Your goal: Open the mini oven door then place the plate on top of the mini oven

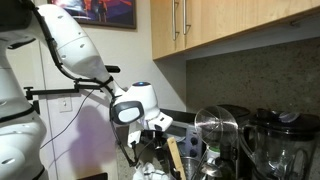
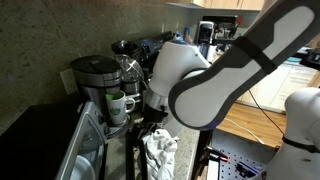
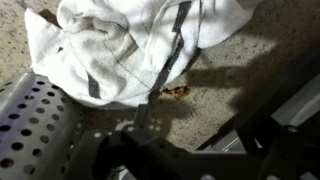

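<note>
Mini oven, boxy black with silvery frame (image 2: 45, 132), stands beside the wide-open claw (image 2: 150, 125), which hangs above a crumpled white grey-striped cloth (image 3: 130, 45) on the speckled counter (image 3: 265, 50).

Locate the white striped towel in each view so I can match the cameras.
In an exterior view: white striped towel at the bottom edge, left of centre, under the arm; only partly in frame.
In an exterior view: bottom centre, heaped on the counter below the arm.
Wrist view: fills the top half, grey stripes showing.
Shared landmark: the white wrist housing sits just above the towel in both exterior views.
</note>
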Controlling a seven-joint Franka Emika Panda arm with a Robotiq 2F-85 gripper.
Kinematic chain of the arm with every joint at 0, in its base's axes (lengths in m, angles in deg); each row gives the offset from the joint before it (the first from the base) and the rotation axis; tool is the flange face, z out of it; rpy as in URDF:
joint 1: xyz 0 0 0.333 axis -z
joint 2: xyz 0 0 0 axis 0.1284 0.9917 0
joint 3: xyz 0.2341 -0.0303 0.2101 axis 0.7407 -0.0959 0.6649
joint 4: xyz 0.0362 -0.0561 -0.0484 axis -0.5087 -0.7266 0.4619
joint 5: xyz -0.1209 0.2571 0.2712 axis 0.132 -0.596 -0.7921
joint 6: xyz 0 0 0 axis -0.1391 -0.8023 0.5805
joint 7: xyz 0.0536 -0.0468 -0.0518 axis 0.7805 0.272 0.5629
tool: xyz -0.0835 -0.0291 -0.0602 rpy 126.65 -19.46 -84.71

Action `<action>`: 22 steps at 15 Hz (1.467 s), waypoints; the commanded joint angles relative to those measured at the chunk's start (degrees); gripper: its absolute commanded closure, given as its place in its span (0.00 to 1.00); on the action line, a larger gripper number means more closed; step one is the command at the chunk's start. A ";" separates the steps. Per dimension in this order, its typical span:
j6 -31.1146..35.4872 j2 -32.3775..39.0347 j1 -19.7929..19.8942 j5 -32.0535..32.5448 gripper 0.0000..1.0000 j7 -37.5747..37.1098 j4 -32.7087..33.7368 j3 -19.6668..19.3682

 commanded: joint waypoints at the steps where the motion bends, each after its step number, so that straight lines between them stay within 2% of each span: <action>1: -5.55 -0.68 1.52 -4.91 0.00 9.43 1.31 -1.34; 5: -9.76 -1.31 3.27 -3.64 0.00 11.64 1.10 -0.08; 9: -10.34 -2.64 3.28 -4.39 0.00 13.79 -0.40 0.02; 12: -9.44 -3.37 2.19 -6.99 0.00 19.89 -2.18 -0.93; 15: -11.28 -3.34 1.26 -10.16 0.00 29.86 -3.57 -2.34; 18: -11.95 -0.31 2.07 -10.48 0.00 34.02 -0.89 -2.85; 19: -11.02 -2.42 2.12 -10.82 0.00 34.86 -3.64 -2.80; 22: -11.35 0.05 2.39 -10.59 0.00 37.26 -1.75 -3.29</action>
